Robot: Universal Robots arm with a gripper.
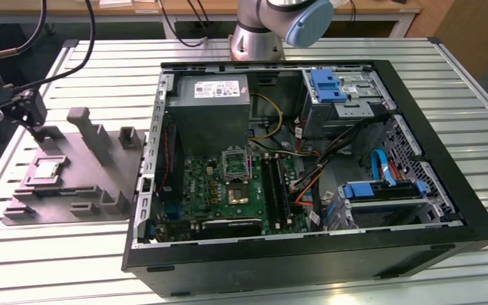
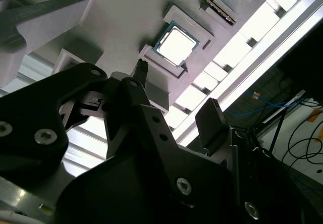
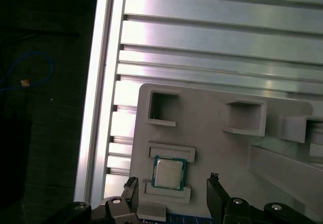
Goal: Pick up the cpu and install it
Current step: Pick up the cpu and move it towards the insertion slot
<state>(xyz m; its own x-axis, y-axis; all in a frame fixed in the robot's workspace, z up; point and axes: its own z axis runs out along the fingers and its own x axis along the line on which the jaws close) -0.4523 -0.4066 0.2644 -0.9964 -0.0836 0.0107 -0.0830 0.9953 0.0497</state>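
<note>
**Gripper:** black two-fingered gripper on the arm. Its fingers are spread wide and hold nothing. It hovers over the fixture plate.

**Cpu:** small, flat, square chip with a silvery-grey metal top and green rim. It lies flat in a shallow framed seat. In the first wrist view it sits in the gap between the two fingertips, clear of both. In the second wrist view it lies just beyond the tips. How high the tips are above it cannot be told.

**Fixture plate:** pale grey moulded plastic plate with raised blocks and pockets. It lies directly under the fingers and carries the cpu.

**Table:** slatted aluminium table under the plate.

**Computer case:** black open tower lying on its side, well apart from the fingers, towards the exterior view's right.

**Motherboard:** green circuit board inside the case.

**Socket:** rectangular metal-framed socket with a dark centre on the motherboard, far from the fingers.
</note>
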